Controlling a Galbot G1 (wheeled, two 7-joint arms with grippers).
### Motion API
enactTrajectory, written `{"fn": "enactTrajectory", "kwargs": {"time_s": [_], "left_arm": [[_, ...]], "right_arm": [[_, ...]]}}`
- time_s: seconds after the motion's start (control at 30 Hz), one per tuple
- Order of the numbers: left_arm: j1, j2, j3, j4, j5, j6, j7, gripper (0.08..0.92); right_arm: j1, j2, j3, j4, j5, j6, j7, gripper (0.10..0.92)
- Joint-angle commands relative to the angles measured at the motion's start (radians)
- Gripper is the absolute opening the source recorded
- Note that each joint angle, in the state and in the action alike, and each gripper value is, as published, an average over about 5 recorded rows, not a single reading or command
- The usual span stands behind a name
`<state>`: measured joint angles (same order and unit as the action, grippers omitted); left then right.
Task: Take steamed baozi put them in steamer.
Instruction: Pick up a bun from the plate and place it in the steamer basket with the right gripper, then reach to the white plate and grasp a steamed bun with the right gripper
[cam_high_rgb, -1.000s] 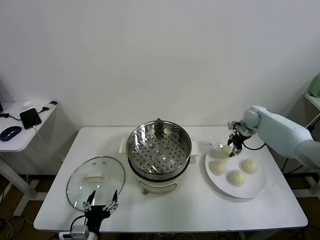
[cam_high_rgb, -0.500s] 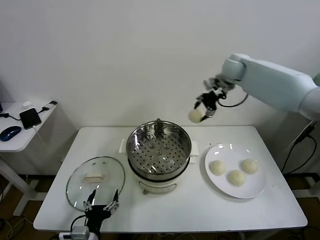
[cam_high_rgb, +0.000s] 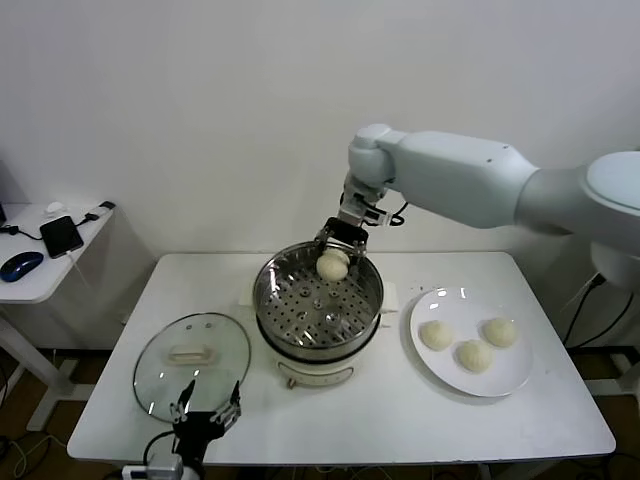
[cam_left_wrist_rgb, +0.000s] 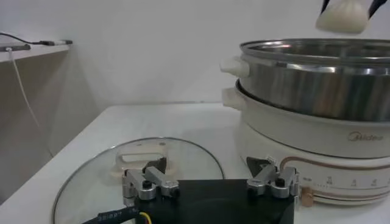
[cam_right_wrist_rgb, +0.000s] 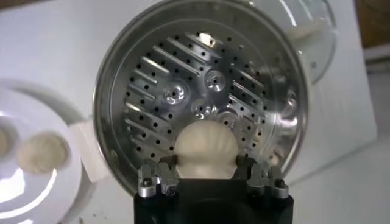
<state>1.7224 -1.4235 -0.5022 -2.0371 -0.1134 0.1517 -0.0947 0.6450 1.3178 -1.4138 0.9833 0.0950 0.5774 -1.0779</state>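
The right gripper (cam_high_rgb: 334, 252) was shut tight on one bun (cam_high_rgb: 333, 264) and held it just over the back rim of the steamer (cam_high_rgb: 318, 300), likely so it could drop down onto the tray with holes. The tray had nothing on it yet. Three more buns (cam_high_rgb: 472, 343) sat on the plate (cam_high_rgb: 505, 378) by the table's right edge. The lid (cam_high_rgb: 191, 352) lay near the front left corner. The left gripper (cam_left_wrist_rgb: 210, 182) waited there, open and holding nothing.
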Motion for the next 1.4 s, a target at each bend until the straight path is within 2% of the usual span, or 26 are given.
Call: {"fn": "enactTrajectory", "kwargs": {"time_s": [0.03, 0.27, 0.43, 0.53, 0.7, 0.83, 0.97, 1.07, 1.17, 1.27, 1.4], "left_arm": [[0.001, 0.001, 0.001, 0.001, 0.007, 0.001, 0.0, 0.823], [-0.005, 0.006, 0.005, 0.005, 0.005, 0.001, -0.006, 0.823], [-0.012, 0.008, 0.004, 0.009, 0.002, 0.0, -0.014, 0.823], [-0.014, 0.007, 0.004, 0.01, 0.001, 0.001, -0.016, 0.823], [-0.016, 0.005, 0.004, 0.008, 0.0, 0.002, -0.019, 0.823], [-0.012, -0.001, 0.003, -0.003, 0.002, 0.006, -0.02, 0.823], [0.001, -0.005, 0.01, -0.015, 0.008, 0.004, -0.018, 0.823], [0.009, -0.009, 0.018, -0.019, 0.016, 0.002, -0.018, 0.823], [0.012, -0.013, 0.022, -0.022, 0.022, 0.002, -0.018, 0.823], [0.012, -0.013, 0.021, -0.025, 0.021, 0.002, -0.018, 0.823], [0.01, -0.009, 0.014, -0.03, 0.015, 0.001, -0.018, 0.823]], "right_arm": [[-0.167, 0.112, 0.105, -0.196, -0.328, 0.216, 0.05, 0.669], [-0.219, 0.162, 0.148, -0.317, -0.357, 0.224, 0.082, 0.681], [-0.234, 0.197, 0.159, -0.385, -0.357, 0.231, 0.104, 0.767], [-0.236, 0.204, 0.156, -0.397, -0.347, 0.232, 0.105, 0.813], [-0.221, 0.182, 0.171, -0.358, -0.313, 0.228, 0.134, 0.822], [-0.129, 0.111, 0.166, -0.245, -0.17, 0.227, 0.047, 0.823], [0.039, 0.018, 0.036, -0.15, 0.129, 0.186, -0.064, 0.823], [0.194, -0.085, -0.147, -0.063, 0.419, 0.056, -0.102, 0.823], [0.319, -0.219, -0.336, 0.041, 0.597, -0.156, -0.093, 0.823], [0.403, -0.364, -0.474, 0.142, 0.637, -0.373, -0.04, 0.823], [0.423, -0.524, -0.584, 0.264, 0.59, -0.601, 0.067, 0.823]]}}
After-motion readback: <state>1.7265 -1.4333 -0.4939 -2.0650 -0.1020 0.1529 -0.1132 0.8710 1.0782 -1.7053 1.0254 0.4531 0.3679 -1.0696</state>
